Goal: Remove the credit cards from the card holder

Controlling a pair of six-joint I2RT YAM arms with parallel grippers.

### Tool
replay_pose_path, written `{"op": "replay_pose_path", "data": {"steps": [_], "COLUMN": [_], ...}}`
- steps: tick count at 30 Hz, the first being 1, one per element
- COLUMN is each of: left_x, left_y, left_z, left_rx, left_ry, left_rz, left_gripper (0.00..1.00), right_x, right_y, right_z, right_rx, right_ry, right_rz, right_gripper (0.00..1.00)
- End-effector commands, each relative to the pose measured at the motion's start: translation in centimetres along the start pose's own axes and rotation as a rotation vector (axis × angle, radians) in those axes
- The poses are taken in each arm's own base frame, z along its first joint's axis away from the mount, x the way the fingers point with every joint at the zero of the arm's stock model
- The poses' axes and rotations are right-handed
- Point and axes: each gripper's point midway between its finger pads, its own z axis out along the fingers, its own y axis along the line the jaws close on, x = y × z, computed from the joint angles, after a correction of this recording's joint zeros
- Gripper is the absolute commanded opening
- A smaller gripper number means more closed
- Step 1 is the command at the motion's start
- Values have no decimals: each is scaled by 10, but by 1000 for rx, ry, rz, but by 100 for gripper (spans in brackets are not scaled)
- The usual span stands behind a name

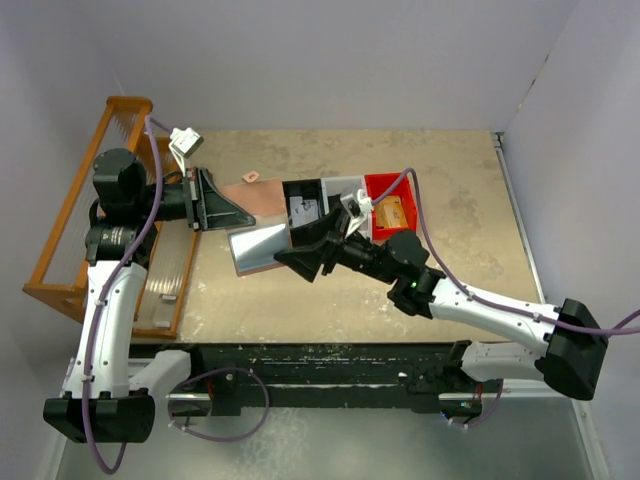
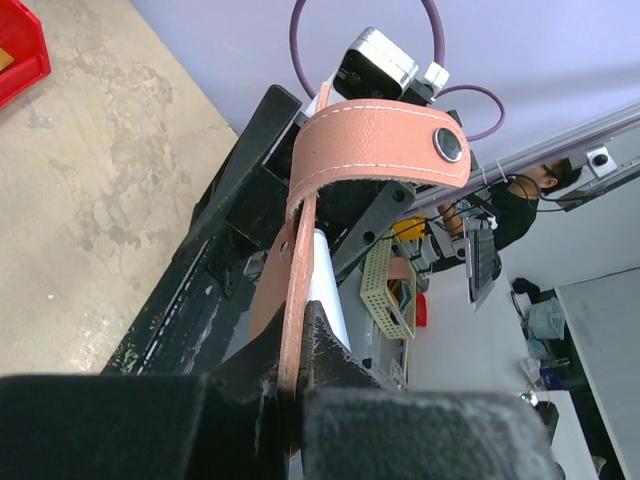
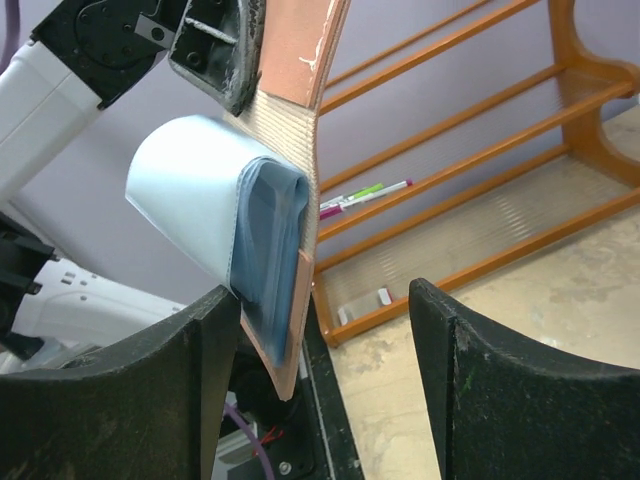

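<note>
Where the left claw (image 2: 300,335) bites: on the pink edge of the wallet (image 2: 375,150), with the jaws pressed together on the leather, which rises out of them on edge.
Strap: the wallet's strap (image 2: 340,135) curls over at the end of the wallet away from that claw, and its metal snap (image 2: 447,143) faces outward.
Wallet: held off the table (image 1: 450,280) and spread open between the two claws, pink outside and pale blue lining (image 3: 190,190) inside.
Right claw (image 3: 325,320): jaws apart. The wallet's lower end hangs in the gap, with its blue fold just beside one finger (image 3: 150,400) and well clear of the other. Whether it touches cannot be told.
Bins: a black bin (image 1: 300,188), a white bin (image 1: 345,185) and a red bin (image 1: 385,183) stand just beyond the wallet.
Card: a tan-orange card (image 1: 392,212) lies in the red bin, apart from the wallet.
Rack: a wooden rack (image 1: 70,215) stands on the opposite side of the wallet from the bins.
</note>
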Motion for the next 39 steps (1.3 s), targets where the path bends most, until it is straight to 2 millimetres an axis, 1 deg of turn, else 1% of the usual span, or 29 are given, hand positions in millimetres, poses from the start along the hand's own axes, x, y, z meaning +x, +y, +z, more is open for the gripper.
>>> {"op": "replay_pose_path", "data": {"steps": [1, 8, 10, 14, 18, 21, 26, 29, 34, 37, 39], "left_x": [3, 5, 6, 8, 10, 11, 16, 21, 29, 32, 31], "left_y": [-16, -16, -16, -15, -16, -17, -20, -20, -14, -7, -3], "left_z": [-3, -3, -4, -4, -4, -5, -6, -7, -8, -8, -8], "left_rx": [29, 33, 35, 36, 37, 37, 48, 47, 23, -2, -23], "left_ry": [12, 19, 21, 25, 27, 28, 40, 47, 53, 54, 53], "left_rz": [46, 36, 36, 37, 42, 44, 60, 66, 120, 135, 162], "left_gripper": [0, 0, 0, 0, 0, 0, 0, 0, 0, 0, 6], "right_x": [-45, -70, -69, -82, -83, -84, -87, -91, -90, -88, -84], "right_y": [4, 16, 23, 37, 41, 42, 43, 45, 51, 53, 53], "right_z": [5, 16, 18, 20, 26, 29, 32, 31, 26, 27, 28], "right_rx": [44, 16, -20, -75, -104, -108, -114, -127, -170, -182, -178], "right_ry": [-148, -194, -179, -219, -219, -224, -227, -237, -235, -221, -201], "right_rz": [-80, -94, -73, -46, -20, 6, 41, 65, 111, 131, 146], "right_gripper": [71, 73, 73, 75, 73, 67, 50, 43, 34, 18, 6]}}
